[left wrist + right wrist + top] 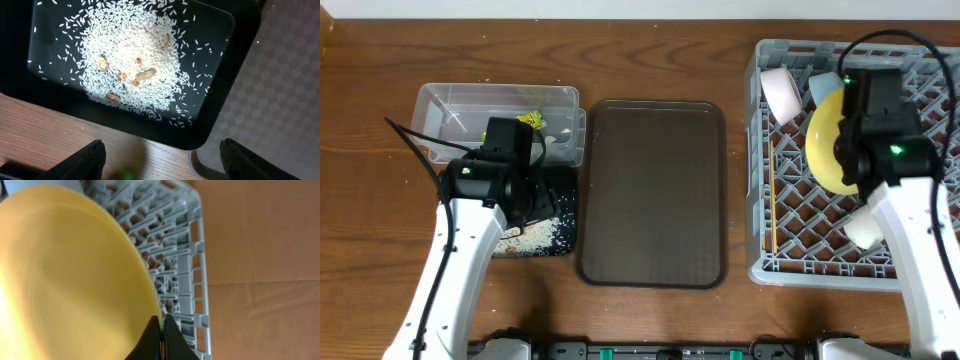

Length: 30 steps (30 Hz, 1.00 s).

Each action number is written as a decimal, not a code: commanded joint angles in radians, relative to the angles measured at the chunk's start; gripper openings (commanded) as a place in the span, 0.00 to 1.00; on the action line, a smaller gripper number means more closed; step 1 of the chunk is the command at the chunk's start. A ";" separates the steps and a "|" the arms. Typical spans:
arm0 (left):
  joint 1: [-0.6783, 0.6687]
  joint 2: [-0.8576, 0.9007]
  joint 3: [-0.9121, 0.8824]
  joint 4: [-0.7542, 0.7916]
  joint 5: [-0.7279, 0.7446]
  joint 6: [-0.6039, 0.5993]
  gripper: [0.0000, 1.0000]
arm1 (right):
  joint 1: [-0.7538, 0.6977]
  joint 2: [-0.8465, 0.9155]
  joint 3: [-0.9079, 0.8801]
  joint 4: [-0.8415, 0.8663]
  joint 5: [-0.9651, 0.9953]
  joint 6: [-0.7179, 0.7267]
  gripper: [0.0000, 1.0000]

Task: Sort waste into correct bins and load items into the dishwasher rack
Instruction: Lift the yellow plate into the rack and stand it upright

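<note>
Pinched at its rim between the closed right fingers (175,345), the yellow plate (65,280) stands on edge in the grey rack (187,255) at the right end of the brown wood-grain desk (650,50). Toward the other end the left fingers (87,160) hang spread apart and empty over the black tray (220,80) of rice scraps (130,60), beside the brown serving tray (650,190) at mid-desk.

White arm links (448,262), black wrist housings (506,150), black cables (405,140), green lights (896,151)

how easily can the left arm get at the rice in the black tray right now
Likely yes: the left gripper hangs open right above the black tray, and nothing covers the rice.
</note>
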 commanded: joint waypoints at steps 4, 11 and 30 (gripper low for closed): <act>0.003 -0.013 0.011 -0.002 -0.002 -0.013 0.76 | 0.019 0.053 0.001 -0.032 -0.049 0.139 0.01; 0.003 -0.013 0.011 -0.003 -0.002 -0.013 0.76 | 0.025 0.053 0.001 -0.035 -0.223 0.234 0.22; 0.001 -0.013 0.011 0.006 0.007 0.041 0.76 | -0.053 -0.095 0.002 -0.036 -0.540 0.410 0.76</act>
